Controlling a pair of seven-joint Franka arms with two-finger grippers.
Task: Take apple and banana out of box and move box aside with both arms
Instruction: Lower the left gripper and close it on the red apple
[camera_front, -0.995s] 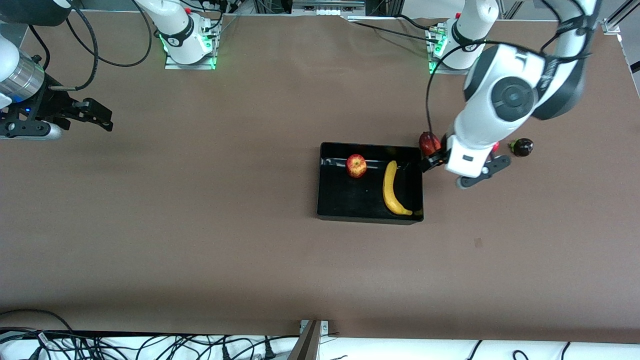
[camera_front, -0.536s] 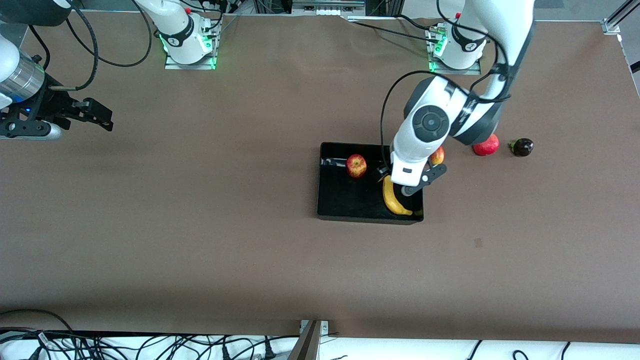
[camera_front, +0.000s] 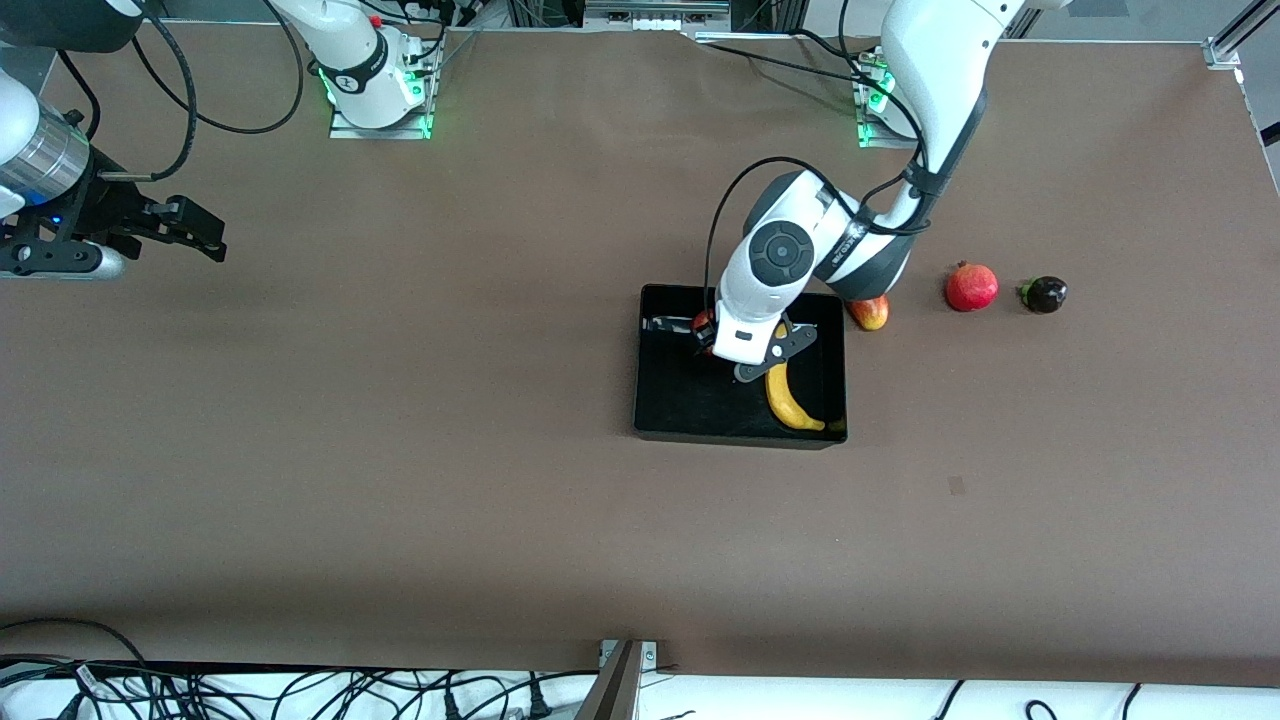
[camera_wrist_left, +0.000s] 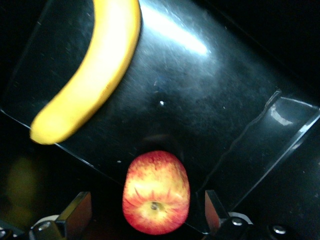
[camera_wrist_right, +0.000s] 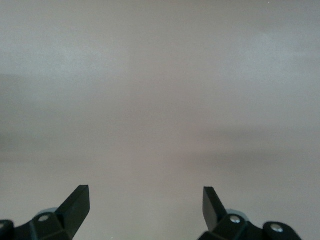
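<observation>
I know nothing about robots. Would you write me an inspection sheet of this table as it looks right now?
Surface: brown table, one small dark mark on it.
Job's things: apple and banana lie in the black tray.
Clutter: mango beside the tray; pomegranate and a small dark fruit toward the left arm's end.
Grippers: left gripper over the tray, jaws open either side of the apple; right gripper open, waiting over bare table.
Cables: bundle along the table's nearest edge.
Surroundings: nothing seen.

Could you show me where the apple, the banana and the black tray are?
apple (camera_wrist_left: 156, 192): left wrist view, middle of its skin.
banana (camera_front: 785, 398): front view, lower curved part.
black tray (camera_front: 690, 400): front view, bare floor.
</observation>
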